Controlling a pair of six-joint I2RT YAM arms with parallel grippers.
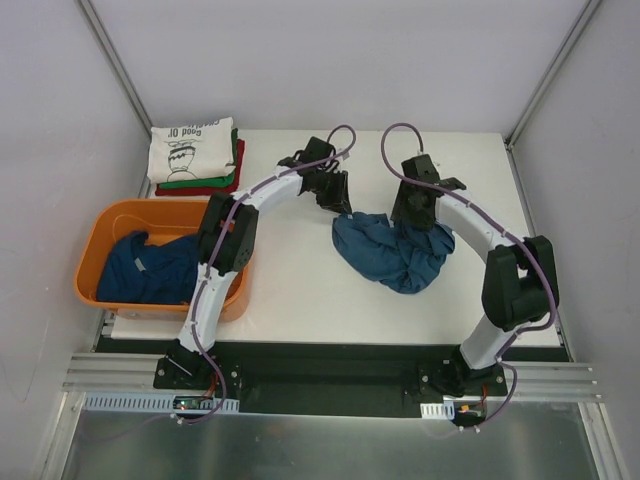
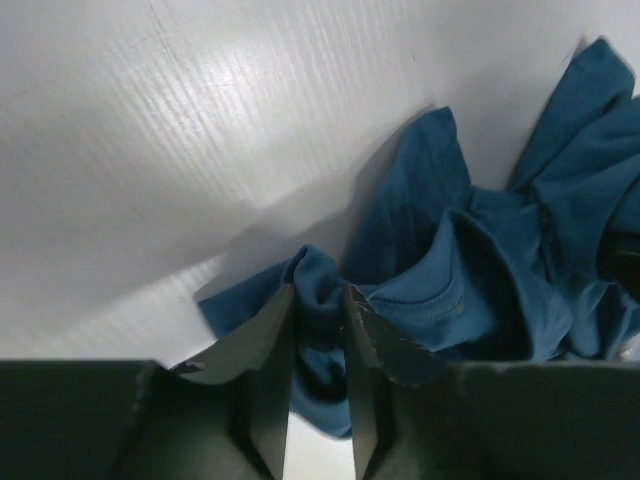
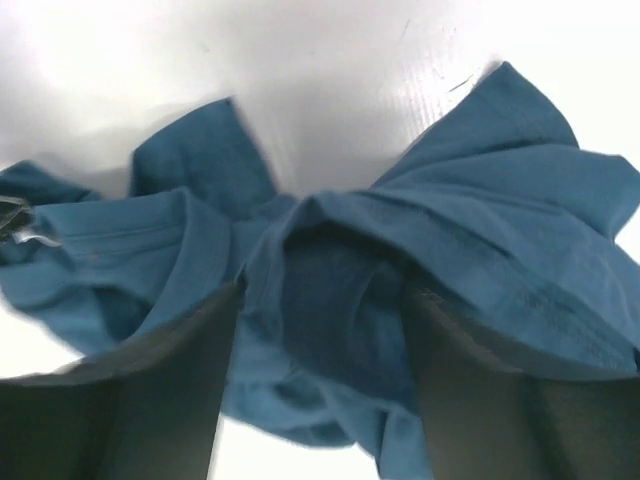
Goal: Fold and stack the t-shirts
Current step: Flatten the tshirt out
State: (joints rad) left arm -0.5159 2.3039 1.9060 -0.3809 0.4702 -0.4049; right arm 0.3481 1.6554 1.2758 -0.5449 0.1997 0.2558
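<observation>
A crumpled dark blue t-shirt [image 1: 385, 252] lies in a heap in the middle of the white table. My left gripper [image 1: 335, 203] is at its back left edge, shut on a small fold of the blue cloth [image 2: 318, 285]. My right gripper [image 1: 412, 215] is over the heap's back right part, with its jaws wide apart and a bunch of the shirt [image 3: 330, 300] between them. A second dark blue t-shirt [image 1: 150, 268] lies in the orange tub. A stack of folded t-shirts sits at the back left: cream with a dark face and lettering print [image 1: 192, 147] on top, then green [image 1: 222, 183], then red [image 1: 196, 191].
The orange plastic tub [image 1: 98, 240] stands at the table's left edge, next to the left arm. The folded stack is just behind it. Grey walls close off the back and both sides. Bare white table [image 1: 290, 280] shows around the heap.
</observation>
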